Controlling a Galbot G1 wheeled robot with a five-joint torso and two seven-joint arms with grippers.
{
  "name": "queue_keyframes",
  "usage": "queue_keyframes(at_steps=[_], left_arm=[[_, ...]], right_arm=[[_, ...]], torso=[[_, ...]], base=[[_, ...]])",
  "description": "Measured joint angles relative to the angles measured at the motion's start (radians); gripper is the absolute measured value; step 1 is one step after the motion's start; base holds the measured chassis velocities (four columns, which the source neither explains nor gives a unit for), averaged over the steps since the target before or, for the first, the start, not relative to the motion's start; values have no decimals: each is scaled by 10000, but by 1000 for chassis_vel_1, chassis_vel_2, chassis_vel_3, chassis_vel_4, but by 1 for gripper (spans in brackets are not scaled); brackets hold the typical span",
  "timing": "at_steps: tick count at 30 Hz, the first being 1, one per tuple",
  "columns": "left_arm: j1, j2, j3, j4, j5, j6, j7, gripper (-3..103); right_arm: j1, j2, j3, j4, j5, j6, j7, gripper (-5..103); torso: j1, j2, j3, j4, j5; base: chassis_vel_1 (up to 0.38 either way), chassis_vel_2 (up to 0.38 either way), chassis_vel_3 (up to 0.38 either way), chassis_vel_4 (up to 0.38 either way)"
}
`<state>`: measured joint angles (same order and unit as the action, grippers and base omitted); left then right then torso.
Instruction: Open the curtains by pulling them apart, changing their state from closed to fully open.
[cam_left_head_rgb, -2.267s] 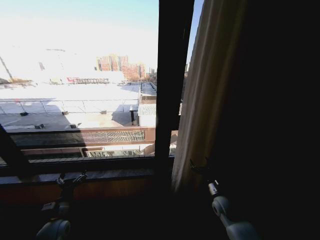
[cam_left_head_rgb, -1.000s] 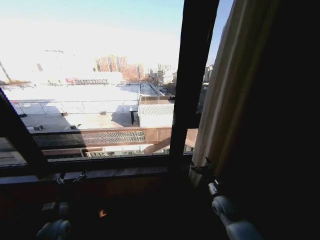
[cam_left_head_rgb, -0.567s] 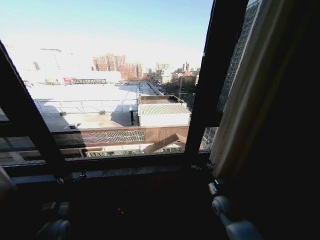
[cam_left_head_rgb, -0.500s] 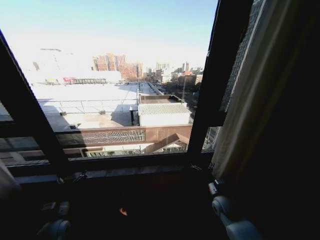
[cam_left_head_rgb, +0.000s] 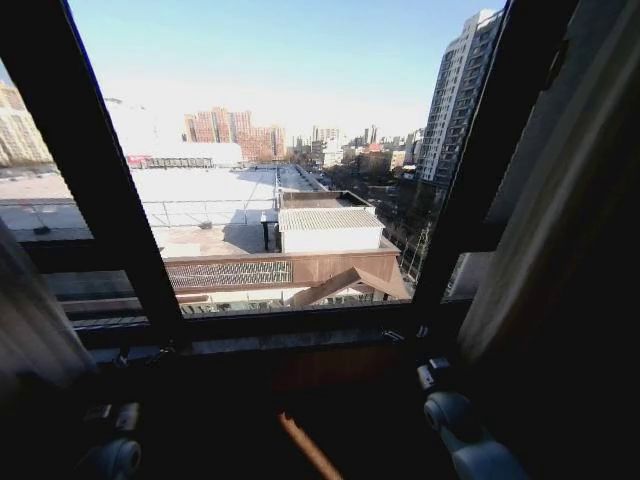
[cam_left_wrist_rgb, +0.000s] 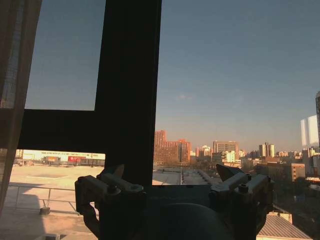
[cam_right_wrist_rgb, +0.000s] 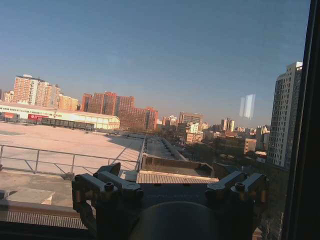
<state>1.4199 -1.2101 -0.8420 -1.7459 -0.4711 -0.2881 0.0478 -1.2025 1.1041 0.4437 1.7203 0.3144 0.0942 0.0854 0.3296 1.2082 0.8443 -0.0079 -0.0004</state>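
Curtains (cam_left_head_rgb: 560, 250) are parted: one panel hangs bunched at the right side of the window, in shadow, pleats running down past the sill; the other panel (cam_left_head_rgb: 35, 320) shows at the lower left edge, also seen as a sheer strip in the left wrist view (cam_left_wrist_rgb: 15, 75). Between them the glass is bare, with dark window frame bars (cam_left_head_rgb: 105, 190) crossing it and rooftops and towers outside. Left gripper (cam_left_wrist_rgb: 172, 187) has its jaws spread wide, nothing between them, pointed at a frame bar (cam_left_wrist_rgb: 127, 90) with the curtain off to one side, not touching. In the head view it sits low near the sill (cam_left_head_rgb: 140, 352), beside the left panel. Right gripper (cam_right_wrist_rgb: 170, 186) is likewise spread wide and holds nothing, facing bare glass and the city; in the head view its arm (cam_left_head_rgb: 455, 430) comes up at lower right with the claw (cam_left_head_rgb: 405, 333) near the sill, just beside the right panel, contact with fabric can't be made out.
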Motion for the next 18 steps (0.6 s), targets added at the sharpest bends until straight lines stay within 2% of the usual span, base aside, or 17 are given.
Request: queue_keyframes(at_steps=[12,15,18], left_arm=[[0,0,0,0,0,0,0,100],[0,0,0,0,0,0,0,100],[0,0,0,0,0,0,-1,100]], right_arm=[[0,0,-1,-1,0,0,0,100],[0,0,0,0,0,0,0,100],[0,0,0,0,0,0,0,100]], torso=[[1,0,1,0,7],[1,1,-1,0,-4],[2,0,1,2,5]], base=[[358,358,-357,-355],[350,359,-355,-336],[365,365,-366,-352]])
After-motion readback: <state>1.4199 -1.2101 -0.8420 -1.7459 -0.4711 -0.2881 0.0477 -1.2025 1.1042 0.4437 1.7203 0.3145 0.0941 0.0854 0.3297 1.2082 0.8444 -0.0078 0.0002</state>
